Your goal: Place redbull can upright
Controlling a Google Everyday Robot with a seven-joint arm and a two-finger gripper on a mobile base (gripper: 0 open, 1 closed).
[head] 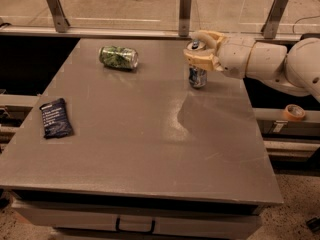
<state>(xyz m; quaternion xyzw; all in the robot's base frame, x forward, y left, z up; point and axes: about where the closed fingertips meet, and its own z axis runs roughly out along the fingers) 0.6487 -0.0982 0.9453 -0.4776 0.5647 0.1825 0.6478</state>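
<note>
The redbull can, slim and silver with blue markings, stands upright on the grey table near its far right edge. My gripper reaches in from the right and is opening around the can's upper part, one tan finger behind the top and one in front of it. The can's shiny top shows between the fingers. The can's base looks to rest on the table.
A wider green-patterned can lies on its side at the far left of the table. A dark blue packet lies near the left edge. A tape roll sits on a ledge beyond the right edge. A railing runs behind the table.
</note>
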